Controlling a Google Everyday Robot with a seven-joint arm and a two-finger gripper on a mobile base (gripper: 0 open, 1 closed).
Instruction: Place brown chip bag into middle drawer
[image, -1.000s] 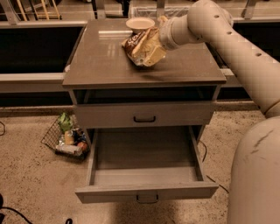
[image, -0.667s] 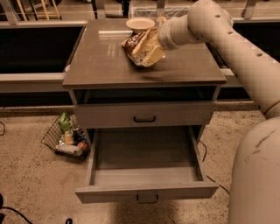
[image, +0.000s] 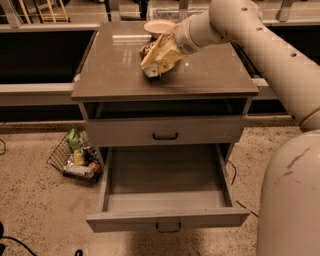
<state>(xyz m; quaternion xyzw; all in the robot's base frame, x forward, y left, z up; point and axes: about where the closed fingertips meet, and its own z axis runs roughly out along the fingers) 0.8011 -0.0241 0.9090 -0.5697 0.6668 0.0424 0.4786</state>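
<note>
gripper (image: 173, 44): against the brown chip bag (image: 159, 59), far on the cabinet top (image: 115, 70); you cannot tell its grip
bag: shifted slightly since earlier
middle drawer (image: 165, 220): still open

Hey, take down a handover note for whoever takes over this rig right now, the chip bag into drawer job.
Gripper: over the cabinet top, right against the brown chip bag; the bag hides its grip.
Bag: on the cabinet top, just in front of the cream bowl.
Middle drawer: pulled out, bag not yet in it.
Done: drawer open, arm at the bag.
Left: bring the bag down into the drawer and release it.
</note>
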